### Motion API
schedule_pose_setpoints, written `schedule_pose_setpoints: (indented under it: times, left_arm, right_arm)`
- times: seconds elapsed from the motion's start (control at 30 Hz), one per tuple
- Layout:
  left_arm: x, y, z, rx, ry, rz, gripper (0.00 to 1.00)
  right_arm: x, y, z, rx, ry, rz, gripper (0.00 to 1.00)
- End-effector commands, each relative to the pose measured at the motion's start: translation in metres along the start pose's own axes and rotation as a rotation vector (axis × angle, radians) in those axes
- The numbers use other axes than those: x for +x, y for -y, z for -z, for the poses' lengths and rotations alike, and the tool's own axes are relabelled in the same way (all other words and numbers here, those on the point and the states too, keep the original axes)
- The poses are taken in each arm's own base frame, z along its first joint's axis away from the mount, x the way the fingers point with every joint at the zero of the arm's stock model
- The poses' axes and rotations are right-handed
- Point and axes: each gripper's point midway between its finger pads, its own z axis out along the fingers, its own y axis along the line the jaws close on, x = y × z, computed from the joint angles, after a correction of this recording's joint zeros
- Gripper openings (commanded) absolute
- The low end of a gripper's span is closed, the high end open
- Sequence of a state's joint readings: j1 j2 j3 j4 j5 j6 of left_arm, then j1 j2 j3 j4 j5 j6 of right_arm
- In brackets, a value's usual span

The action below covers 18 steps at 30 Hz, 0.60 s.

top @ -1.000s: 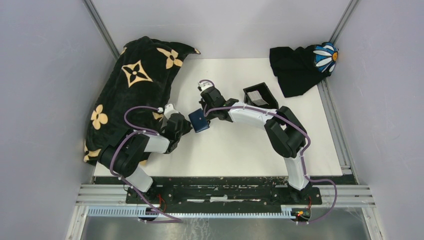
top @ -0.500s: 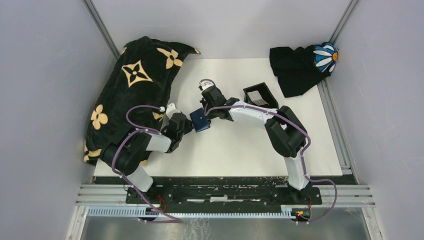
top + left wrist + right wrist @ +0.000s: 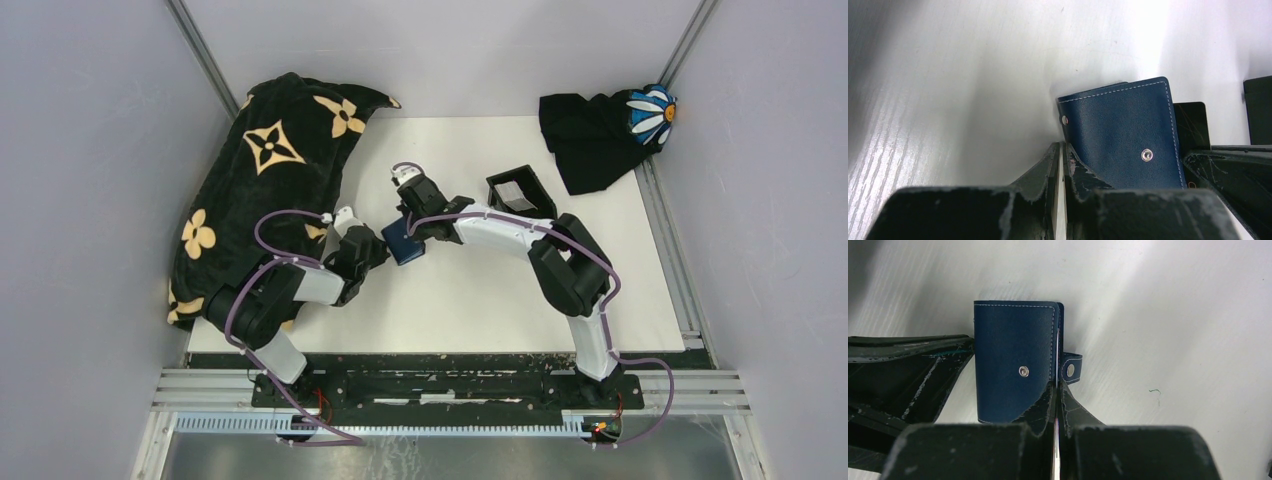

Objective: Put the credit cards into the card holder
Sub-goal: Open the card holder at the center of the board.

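Observation:
The navy card holder (image 3: 401,245) is held off the white table between my two grippers. In the left wrist view the card holder (image 3: 1120,135) shows its stitched face and snap stud. My left gripper (image 3: 1063,146) is shut at its navy edge opposite the snap tab, beside it in the top view (image 3: 378,244). My right gripper (image 3: 1056,386) is shut on a thin card seen edge-on at the opening of the card holder (image 3: 1010,355). A dark card corner (image 3: 1192,125) shows behind the card holder. More credit cards (image 3: 513,194) lie in the black tray (image 3: 531,177).
A black blanket with tan flowers (image 3: 270,160) covers the table's left side. A black cloth with a daisy patch (image 3: 600,135) lies at the back right corner. Grey walls close in on three sides. The black tray's edge shows in the left wrist view (image 3: 1259,110).
My right gripper has shifted a little to the left, and the card holder has moved slightly to the right. My left arm has barely moved.

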<state>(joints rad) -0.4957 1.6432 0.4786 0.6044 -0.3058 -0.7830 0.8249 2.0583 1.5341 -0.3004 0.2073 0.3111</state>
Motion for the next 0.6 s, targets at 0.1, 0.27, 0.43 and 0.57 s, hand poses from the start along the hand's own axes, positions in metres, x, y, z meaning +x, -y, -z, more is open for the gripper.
schedule_pose_setpoints:
  times: [0.1, 0.27, 0.43, 0.57]
  left_arm:
    - [0.040, -0.027, 0.004, -0.087, -0.128, -0.056, 0.13]
    - [0.043, -0.026, 0.003, -0.088, -0.134, -0.063, 0.13]
    - [0.044, -0.027, 0.004, -0.091, -0.132, -0.068, 0.13]
    - [0.043, -0.028, 0.005, -0.094, -0.130, -0.068, 0.13]
  right_arm:
    - [-0.007, -0.003, -0.001, 0.009, 0.003, 0.045, 0.01]
    - [-0.004, -0.009, -0.001, -0.027, 0.008, 0.004, 0.01]
    - [-0.020, -0.013, 0.009, -0.062, 0.050, -0.034, 0.01]
    - [-0.031, -0.013, 0.016, -0.070, 0.067, -0.039, 0.01]
